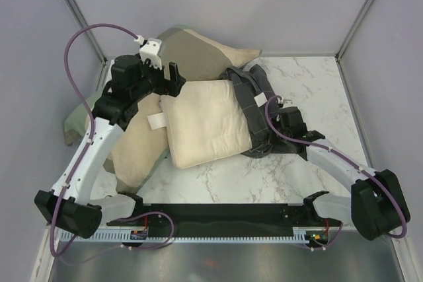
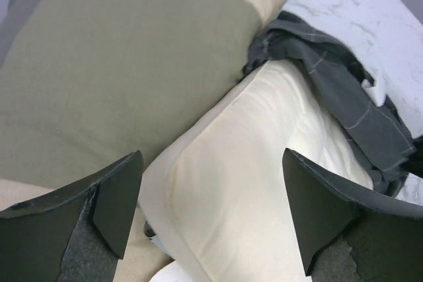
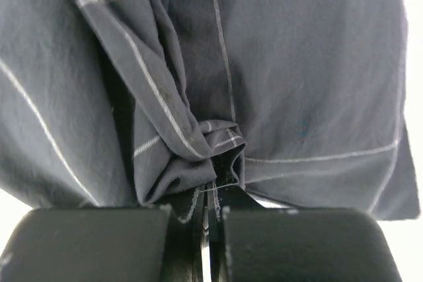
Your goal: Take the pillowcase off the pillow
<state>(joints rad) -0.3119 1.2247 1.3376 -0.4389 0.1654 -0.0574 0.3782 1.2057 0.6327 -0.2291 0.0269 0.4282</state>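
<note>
left tool (image 2: 211, 163): fingers (image 2: 119, 196) spread wide, nothing between them. It sits above the pillow's upper-left corner, left of centre in the top view. Can't tell if it touches.
right tool (image 3: 210, 219): fingers pressed together, pinching a bunched fold of pillowcase. Fabric fills almost the whole right wrist view.
right tool position: right of centre in the top view, at the right edge of the fabric heap.
pillowcase (image 1: 248, 90): dark grey with thin light grid lines, crumpled in a heap right of centre. It is gathered at the pillow's right end and drapes from there onto the tabletop.
case tag (image 1: 260, 99): small white patch on top of the heap.
pillow (image 1: 205, 123): cream, centre of frame, lying flat and slightly skewed, most of its face bare. Its right edge runs under the dark fabric; can't tell how much is inside.
pillow support: left part rests on the big pillow, lower right part on the tabletop.
white tab (image 1: 158, 121): at the pillow's left edge. Can't tell which item it belongs to.
big pillow (image 1: 198, 47): olive and tan blocks, upper left of frame. It lies under and behind the pillow, its top end leaning on the back wall and its tan end reaching lower left.
tabletop (image 1: 297, 77): white marble pattern, bare at the upper right and along the bottom in front of the pillow.
cables (image 1: 79, 37): purple, one loop on each arm.
walls: plain grey panels on three sides.
</note>
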